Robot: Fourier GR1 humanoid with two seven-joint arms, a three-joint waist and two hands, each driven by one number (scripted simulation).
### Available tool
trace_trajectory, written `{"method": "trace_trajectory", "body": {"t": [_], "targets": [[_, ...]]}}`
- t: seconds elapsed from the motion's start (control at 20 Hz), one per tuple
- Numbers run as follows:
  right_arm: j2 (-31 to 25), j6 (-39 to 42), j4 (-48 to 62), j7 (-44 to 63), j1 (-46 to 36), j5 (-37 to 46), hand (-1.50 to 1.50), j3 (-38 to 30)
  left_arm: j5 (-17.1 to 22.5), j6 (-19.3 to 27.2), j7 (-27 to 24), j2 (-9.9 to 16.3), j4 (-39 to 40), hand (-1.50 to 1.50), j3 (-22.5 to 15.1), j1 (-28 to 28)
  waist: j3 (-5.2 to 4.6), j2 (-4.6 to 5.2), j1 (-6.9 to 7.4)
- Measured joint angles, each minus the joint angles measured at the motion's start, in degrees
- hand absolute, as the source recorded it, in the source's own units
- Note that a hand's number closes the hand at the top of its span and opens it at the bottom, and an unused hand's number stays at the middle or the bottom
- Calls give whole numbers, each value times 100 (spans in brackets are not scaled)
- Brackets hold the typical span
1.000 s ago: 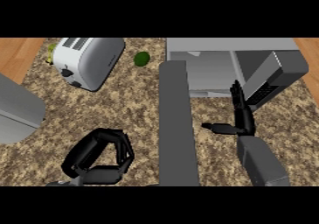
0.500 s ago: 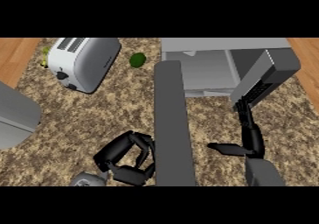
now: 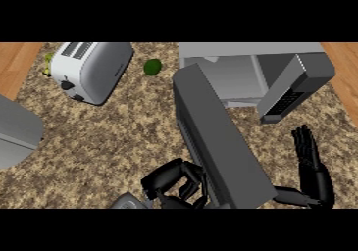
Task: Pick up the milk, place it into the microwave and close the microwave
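Note:
The microwave (image 3: 246, 51) stands at the back right, its cavity (image 3: 236, 81) open toward me. I cannot make out the milk anywhere. The dark microwave door (image 3: 221, 142) stands out from the hinge at the cavity's left and slants toward the lower right. My left hand (image 3: 174, 182) sits low in the middle, fingers curled, against the door's left face near its free end. My right hand (image 3: 314, 171) is at the lower right, past the door's end, with its fingers straight and pointing up, touching nothing.
A silver toaster (image 3: 91, 68) lies at the back left with something yellow-green (image 3: 47, 63) behind it. A small green fruit (image 3: 152, 66) sits between the toaster and the microwave. A grey rounded object (image 3: 11, 130) fills the left edge. Wooden floor shows beyond both counter ends.
The door has swung, its free end now further right. My left hand has moved right with it along its face. My right hand has shifted right.

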Motion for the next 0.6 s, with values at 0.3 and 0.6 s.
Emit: {"method": "trace_trajectory", "body": {"t": [0.3, 0.6], "targets": [[-153, 387, -1553, 683, 754, -406, -150, 83, 683, 1417, 153, 29, 418, 150, -1219, -562, 1, 29, -33], [-378, 840, -2503, 1221, 1048, -907, -150, 80, 1688, 2748, 164, 54, 736, 150, -1893, -1112, -4, 79, -198]]}}
